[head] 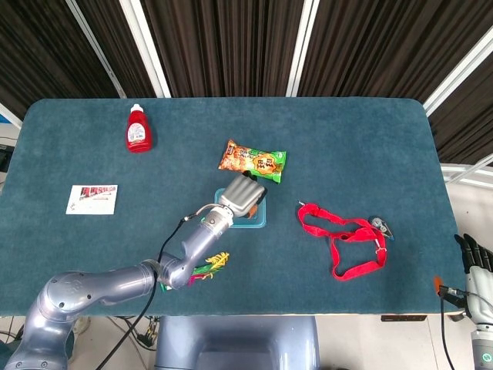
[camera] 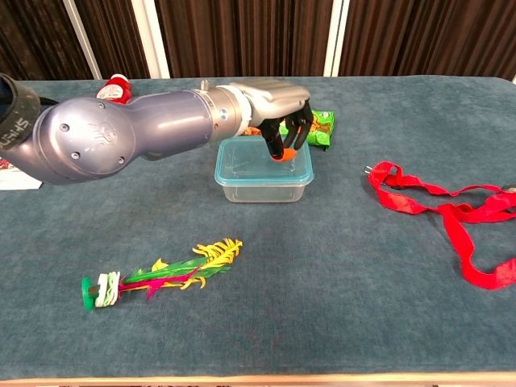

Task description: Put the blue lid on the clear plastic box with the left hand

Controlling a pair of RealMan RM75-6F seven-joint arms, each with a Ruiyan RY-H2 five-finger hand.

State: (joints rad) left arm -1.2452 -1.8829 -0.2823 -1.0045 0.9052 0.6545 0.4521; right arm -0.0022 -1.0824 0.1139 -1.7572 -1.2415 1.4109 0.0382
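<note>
So the blue lid (camera: 264, 161) looks like it's already sitting on the clear plastic box (camera: 263, 181), near the middle of both frames. From the chest view the blue rim lines up with the top edge of the box all the way round the sides I can see, so I'd say the placing part is basically done. The left hand (camera: 278, 109) is right over the far right corner of the box, fingers curled downward with the orange-tipped thumb and the dark fingertips (camera: 295, 135) pointing at the lid. I honestly can't tell if they're touching it or just above it, and nothing is pinched between them as far as I can see; fingers are bunched in close, not spread. In the head view the hand covers most of the box, so no help there. My guess for what's left: maybe a press along the edges to snap it shut, if it isn't already, then pulling the arm away. Can't tell whether the lid is clicked down or just resting. The right hand (head: 477, 262) is way down in the lower right corner of the head view, off the desk (head: 370, 146), holding nothing that I can see, and too small to call spread or closed. Other stuff nearby: a snack packet (head: 253, 161) just behind the box, a red strap (camera: 439, 218) off to the right, a colourful feather toy (camera: 157, 278) lower left.
</note>
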